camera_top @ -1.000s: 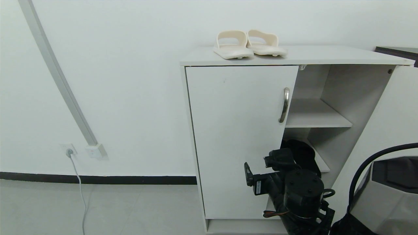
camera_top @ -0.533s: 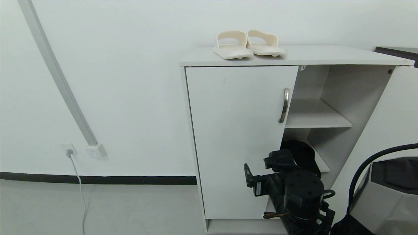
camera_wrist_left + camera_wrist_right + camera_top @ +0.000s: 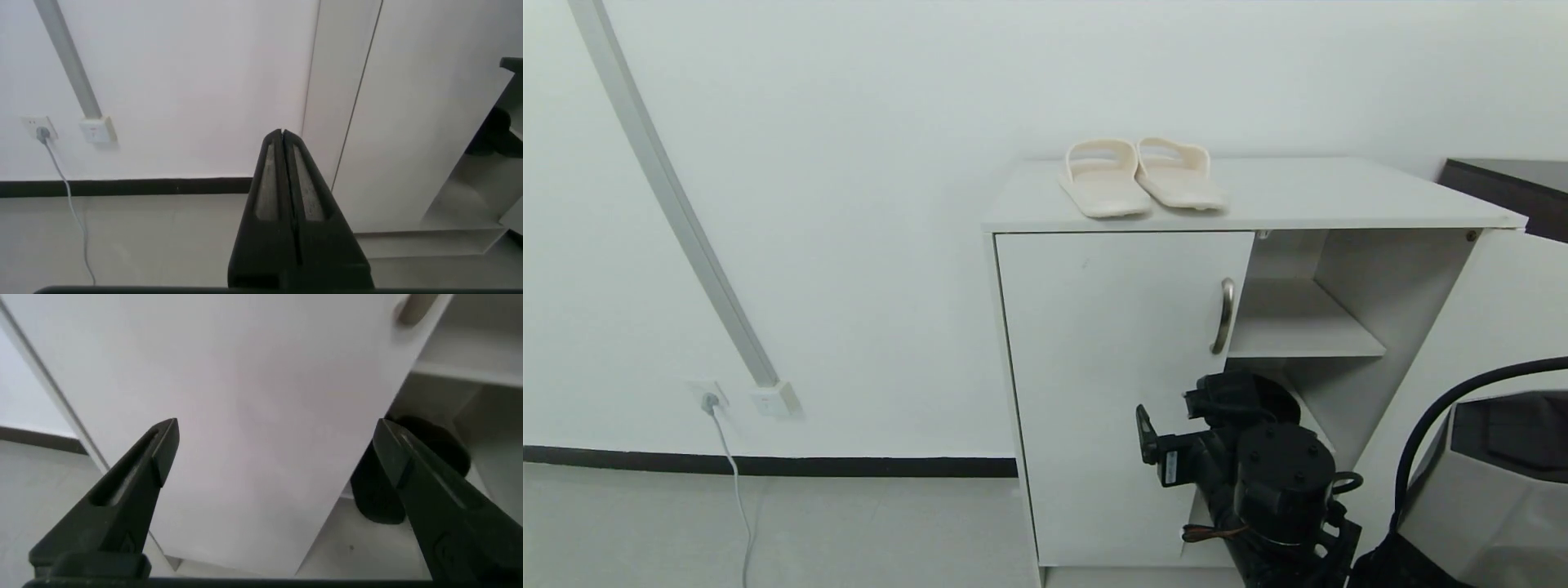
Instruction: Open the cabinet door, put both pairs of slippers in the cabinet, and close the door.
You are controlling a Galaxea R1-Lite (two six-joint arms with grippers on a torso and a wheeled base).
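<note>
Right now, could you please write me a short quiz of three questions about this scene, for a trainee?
1. True or false: the cream slippers lie on top of the cabinet.
2. Which gripper is open? A) left gripper B) right gripper
3. Fill in: the black slippers lie ___ the cabinet, on a lower shelf.
Key: 1 true; 2 B; 3 inside.

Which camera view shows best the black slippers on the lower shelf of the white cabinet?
The right wrist view: the black slippers lie in plain sight beside the closed white door. In the head view the right arm hides most of them. The left wrist view catches perhaps a dark sliver of them.
</note>
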